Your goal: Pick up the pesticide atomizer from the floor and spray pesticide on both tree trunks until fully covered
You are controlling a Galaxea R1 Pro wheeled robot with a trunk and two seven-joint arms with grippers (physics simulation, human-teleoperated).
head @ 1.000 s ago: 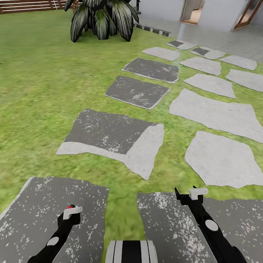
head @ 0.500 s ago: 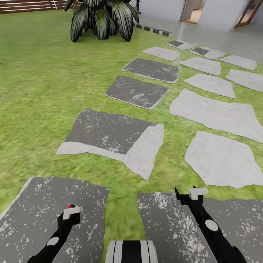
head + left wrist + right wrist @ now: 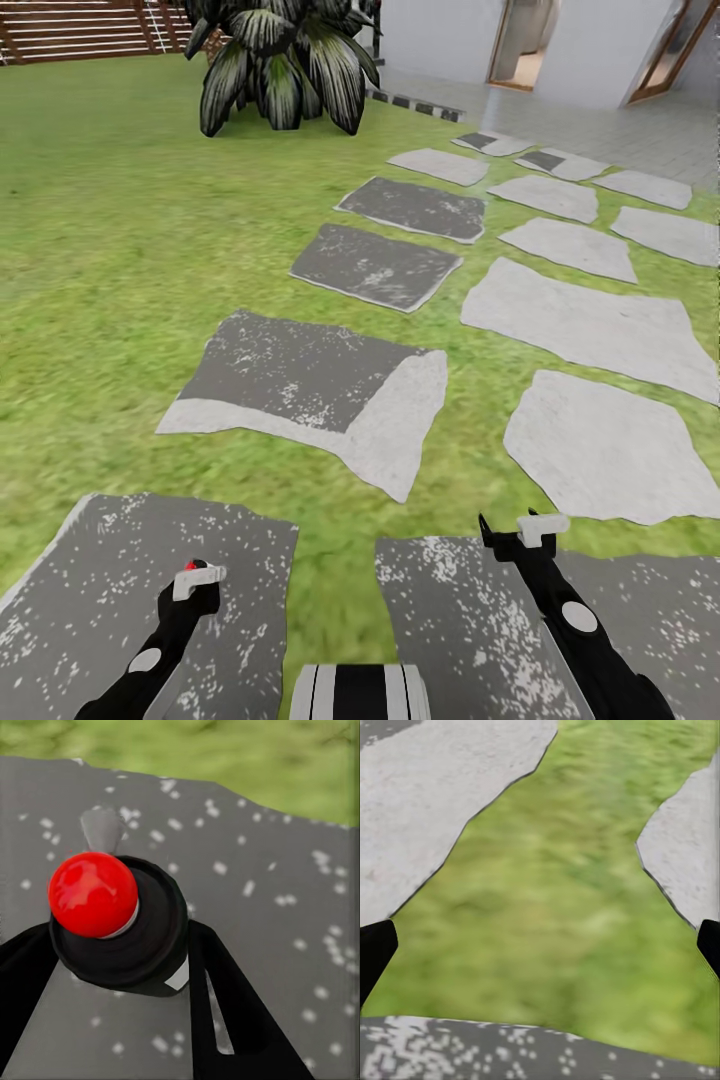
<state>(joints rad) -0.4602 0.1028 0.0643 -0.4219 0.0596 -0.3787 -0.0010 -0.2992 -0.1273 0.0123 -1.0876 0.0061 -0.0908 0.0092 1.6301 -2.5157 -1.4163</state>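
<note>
Left gripper (image 3: pixel 190 573) fingers clamped on black bottle (image 3: pixel 124 922) with red ball top, right gripper (image 3: pixel 512 531) fingers spread with nothing between, grey stone under the left, grass beyond both.

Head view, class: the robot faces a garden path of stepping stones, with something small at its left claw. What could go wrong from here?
1. The broad-leaved plant ahead is not a tree; heading for it and spraying it would likely waste pesticide.
2. The black red-topped object sits between the left claw's fingers; uneven edges where the stepping stones meet the grass might jolt it loose.
</note>
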